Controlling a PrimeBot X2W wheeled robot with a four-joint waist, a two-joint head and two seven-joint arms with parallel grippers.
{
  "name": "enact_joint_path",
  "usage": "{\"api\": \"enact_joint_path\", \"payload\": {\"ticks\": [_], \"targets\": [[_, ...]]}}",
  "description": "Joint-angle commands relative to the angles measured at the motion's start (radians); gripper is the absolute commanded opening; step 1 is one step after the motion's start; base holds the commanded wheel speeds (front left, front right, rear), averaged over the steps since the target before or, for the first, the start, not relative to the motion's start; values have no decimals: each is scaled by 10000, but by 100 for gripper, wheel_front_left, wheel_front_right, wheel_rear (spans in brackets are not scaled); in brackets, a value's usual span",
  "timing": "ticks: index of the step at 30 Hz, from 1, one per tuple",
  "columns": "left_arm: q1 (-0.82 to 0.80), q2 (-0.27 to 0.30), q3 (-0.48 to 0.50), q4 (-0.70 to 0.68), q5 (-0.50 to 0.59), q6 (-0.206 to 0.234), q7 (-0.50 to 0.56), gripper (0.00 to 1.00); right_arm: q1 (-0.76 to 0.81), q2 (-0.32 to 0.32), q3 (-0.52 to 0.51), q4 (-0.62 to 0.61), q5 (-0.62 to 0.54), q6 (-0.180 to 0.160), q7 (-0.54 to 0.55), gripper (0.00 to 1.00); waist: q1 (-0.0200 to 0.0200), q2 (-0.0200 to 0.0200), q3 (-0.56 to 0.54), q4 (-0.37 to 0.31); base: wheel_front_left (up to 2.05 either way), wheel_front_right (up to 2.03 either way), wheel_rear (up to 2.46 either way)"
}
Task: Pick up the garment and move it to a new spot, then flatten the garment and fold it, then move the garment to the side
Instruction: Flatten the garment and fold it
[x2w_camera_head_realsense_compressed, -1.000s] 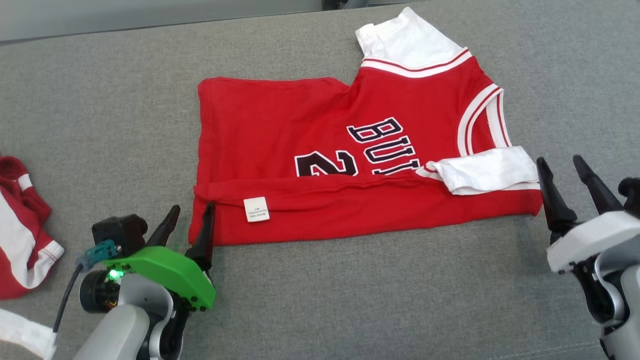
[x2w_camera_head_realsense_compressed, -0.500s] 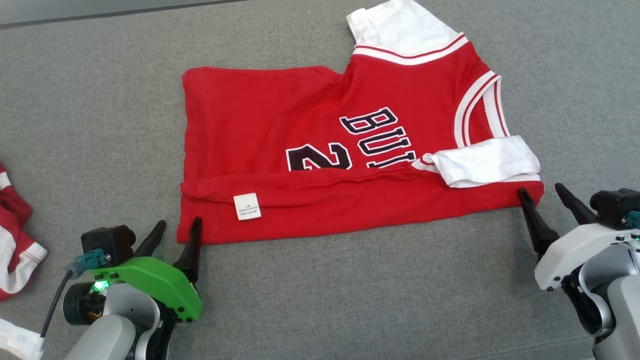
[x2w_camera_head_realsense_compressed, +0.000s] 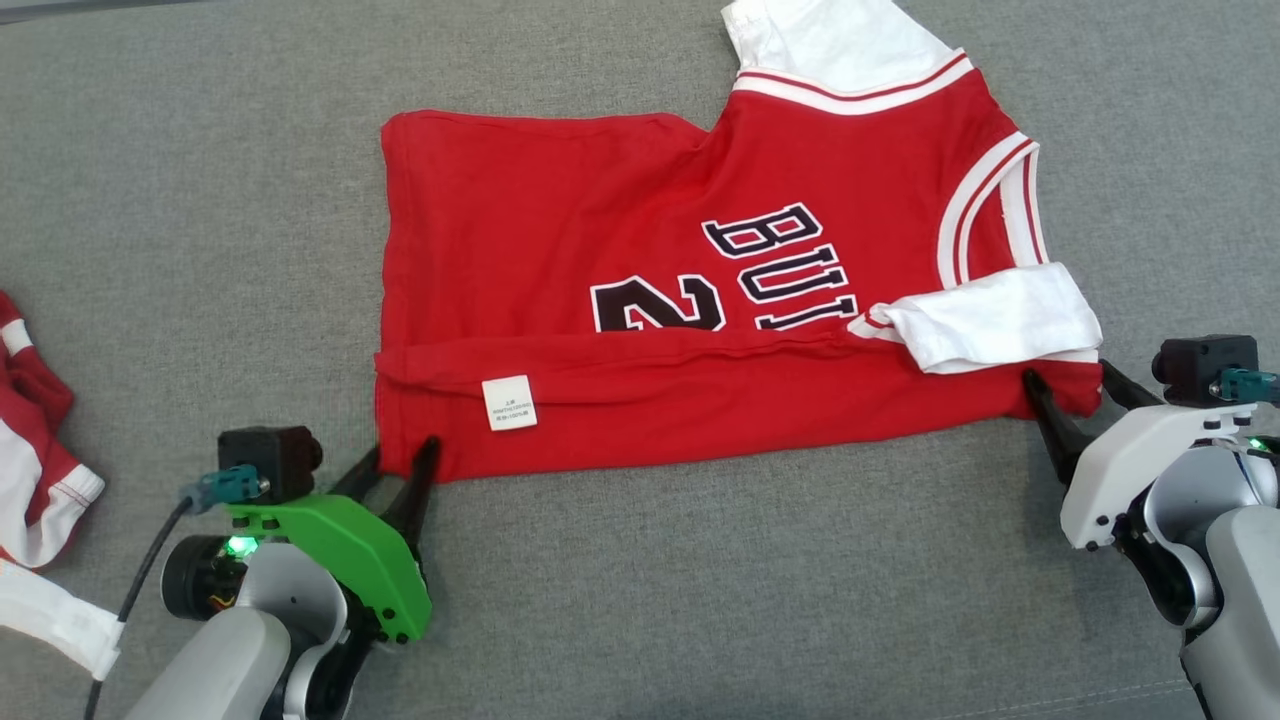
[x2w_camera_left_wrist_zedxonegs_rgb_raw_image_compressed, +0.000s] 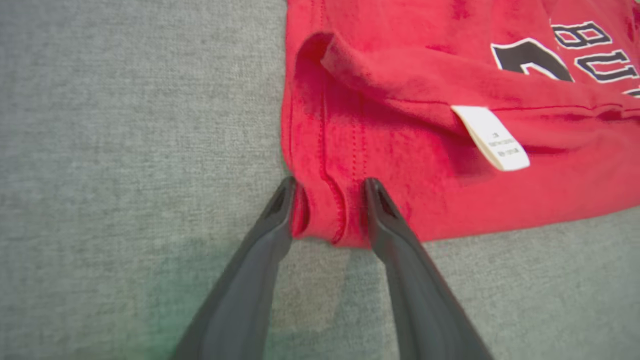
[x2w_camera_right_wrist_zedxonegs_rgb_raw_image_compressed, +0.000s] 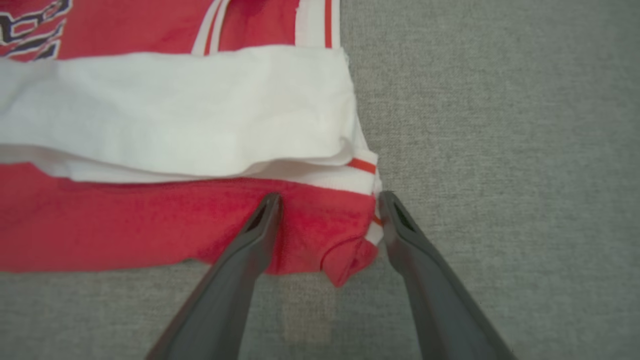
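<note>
Garment (x2w_camera_head_realsense_compressed: 650, 240) spread on a grey woven surface (x2w_camera_head_realsense_compressed: 200, 200), right of centre in the head view, hem toward the robot's left and collar toward its right. At the far left edge, a second red-and-white piece of clothing (x2w_camera_head_realsense_compressed: 30, 450), crumpled, well apart. Red jersey with white trim at neck and armholes, black white-edged lettering and a numeral across the chest, partly covered — near long edge folded up over the body in a band. White sleeve (x2w_camera_head_realsense_compressed: 1000, 320) laid across that band at the right end; another white sleeve (x2w_camera_head_realsense_compressed: 830, 45) sticking out at the far side. Small white care label (x2w_camera_head_realsense_compressed: 509, 403) on the folded band near the hem. Left gripper (x2w_camera_head_realsense_compressed: 403, 450) at the near hem corner, jaws apart with the corner bunched between the tips, touching both. Right gripper (x2w_camera_head_realsense_compressed: 1068, 375) at the near shoulder corner, jaws wide — red cloth between them, one finger resting on it, the other just off its edge.
</note>
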Motion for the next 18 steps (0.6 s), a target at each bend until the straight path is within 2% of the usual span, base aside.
{"api": "enact_joint_path", "payload": {"ticks": [1,2,10,18], "targets": [[218,37,-278,-27,-139,-184,265,0,129,77,221,120,150,17,214,10,0,0,-33,8,0,0,0],[272,62,-302,-117,-197,-226,316,0,182,32,253,81,249,24,256,0,0,0,-59,14,0,0,0],[682,273,-228,-493,-423,-265,357,0,723,-655,311,-439,1049,2,650,0,0,0,-629,3,0,0,0],[1797,1055,165,-2145,-944,84,676,0,1631,-2090,121,-1752,2354,-1,2090,0,0,0,-1095,29,0,0,0]]}}
